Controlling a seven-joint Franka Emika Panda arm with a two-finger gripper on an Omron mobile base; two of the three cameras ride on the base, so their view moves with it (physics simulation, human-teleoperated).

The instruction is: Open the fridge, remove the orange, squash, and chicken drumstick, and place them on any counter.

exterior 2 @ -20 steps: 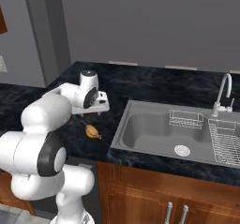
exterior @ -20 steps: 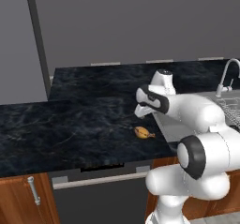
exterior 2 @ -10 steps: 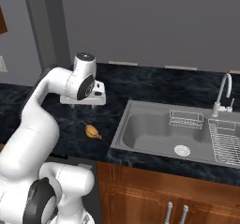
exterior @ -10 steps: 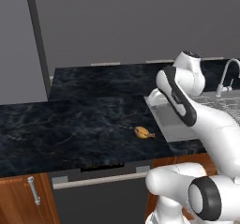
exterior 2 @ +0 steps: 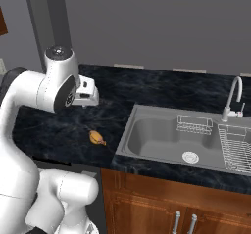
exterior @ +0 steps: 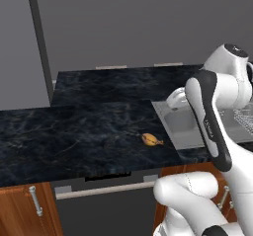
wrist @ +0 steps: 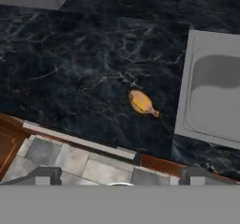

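- Your end effector [exterior 2: 86,92] stood with its jaws apart and empty, raised above the desk [exterior 2: 59,130], up and to the left of the sink [exterior 2: 162,135].
- The chicken drumstick [exterior 2: 97,138] lay flat on the desk just left of the sink, near the front edge.
- You appeared to be finishing the placing step; next, you would likely need to return to the fridge for any remaining item.

One chicken drumstick [wrist: 142,102], near the counter's [wrist: 70,68] front edge. One sink [exterior 2: 181,140] with one faucet [exterior 2: 233,98]; one wire rack [exterior 2: 195,124] inside; one dish rack [exterior 2: 238,147].
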